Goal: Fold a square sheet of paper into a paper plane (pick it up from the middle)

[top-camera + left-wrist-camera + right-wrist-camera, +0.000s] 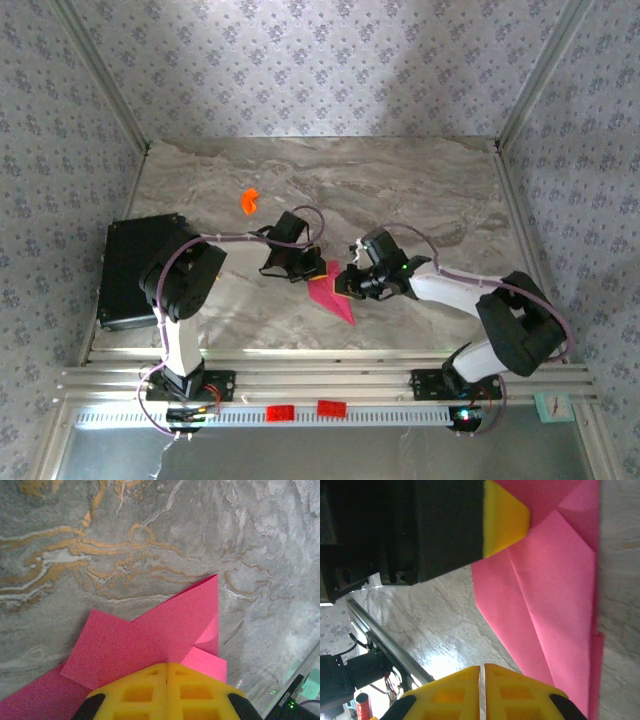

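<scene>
- The pink sheet of paper [332,292] is already part-folded. It lies flat around the middle of the desk [420,190], a bit toward the near edge, with a pointed tip aimed at that edge.
- The left end effector [308,268] is clamped fully closed, and its yellow fingertips [167,687] sit right on the paper's far end. My guess is it's working as a paperweight, pinning the sheet so it can't skid while the other arm works.
- The right end effector [349,283] is very narrow, just a hairline slit between its pads [455,692]. It sits low at the paper's right edge, and I can't see anything pinched in it.
- Looks to me like it's there to run along or press a fold — the diagonal flaps are layered but not crisp.
- The orange plastic piece [249,200] sits well apart toward the far left — nothing to do with this step.
</scene>
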